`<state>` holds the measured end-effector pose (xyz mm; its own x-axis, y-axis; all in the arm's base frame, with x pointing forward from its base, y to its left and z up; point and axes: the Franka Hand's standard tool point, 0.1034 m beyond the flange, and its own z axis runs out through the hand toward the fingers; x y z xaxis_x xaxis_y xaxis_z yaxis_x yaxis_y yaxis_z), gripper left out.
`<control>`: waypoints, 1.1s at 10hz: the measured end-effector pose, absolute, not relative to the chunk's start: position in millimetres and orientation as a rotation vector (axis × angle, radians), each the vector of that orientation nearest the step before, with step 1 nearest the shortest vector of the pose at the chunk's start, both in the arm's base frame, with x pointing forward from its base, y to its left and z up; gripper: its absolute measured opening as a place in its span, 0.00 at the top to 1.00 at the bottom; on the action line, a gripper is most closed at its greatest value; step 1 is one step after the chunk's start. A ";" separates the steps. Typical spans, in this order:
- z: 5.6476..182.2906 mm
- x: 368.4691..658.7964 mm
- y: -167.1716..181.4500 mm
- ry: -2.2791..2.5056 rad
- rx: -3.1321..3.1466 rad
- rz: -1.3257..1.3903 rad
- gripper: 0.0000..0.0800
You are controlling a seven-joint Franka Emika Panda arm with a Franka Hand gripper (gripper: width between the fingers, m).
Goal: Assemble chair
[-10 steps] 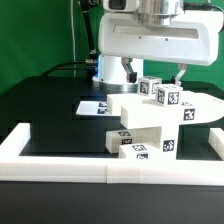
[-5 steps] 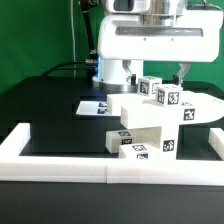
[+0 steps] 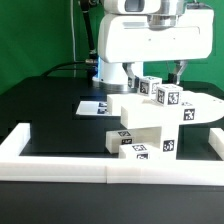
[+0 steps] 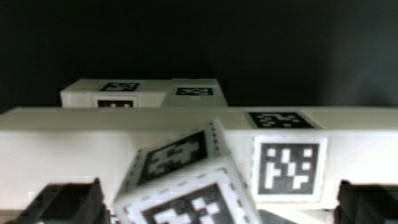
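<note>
The chair (image 3: pixel 147 122) is a stack of chunky white tagged blocks in the middle of the black table, with two small tagged cubes (image 3: pixel 166 96) on top. My gripper (image 3: pixel 153 74) hangs just above those cubes, its dark fingers (image 3: pixel 179 71) on either side. In the wrist view a tilted tagged cube (image 4: pixel 185 180) lies between my open gripper (image 4: pixel 217 208) fingers (image 4: pixel 68 203), with a gap on each side. Beyond the cube runs a long white slab (image 4: pixel 107 130), and a farther tagged block (image 4: pixel 143 92) sits behind it.
A low white border wall (image 3: pixel 70 165) frames the front and sides of the table. The marker board (image 3: pixel 97 105) lies flat behind the stack toward the exterior view's left. A curved white piece (image 3: pixel 206 112) sticks out at the stack's right. The robot base (image 3: pixel 110 70) stands behind.
The gripper has stayed in place above the stack. Its jaws stay open and the chair parts have not moved.
</note>
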<state>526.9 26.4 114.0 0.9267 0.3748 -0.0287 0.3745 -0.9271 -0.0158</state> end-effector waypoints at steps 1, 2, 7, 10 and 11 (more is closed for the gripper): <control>114.0 526.9 25.5 -0.664 -3.060 0.049 0.19; 114.0 527.0 24.8 -0.757 -3.037 0.048 0.19; 113.7 527.0 22.0 -0.848 -3.012 0.049 0.64; 113.6 527.0 21.8 -0.789 -3.029 0.049 0.64; 113.7 527.0 21.6 -0.791 -3.028 0.049 0.64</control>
<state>527.0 21.6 113.7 0.8719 0.4890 -0.0275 0.4886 -0.8723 -0.0191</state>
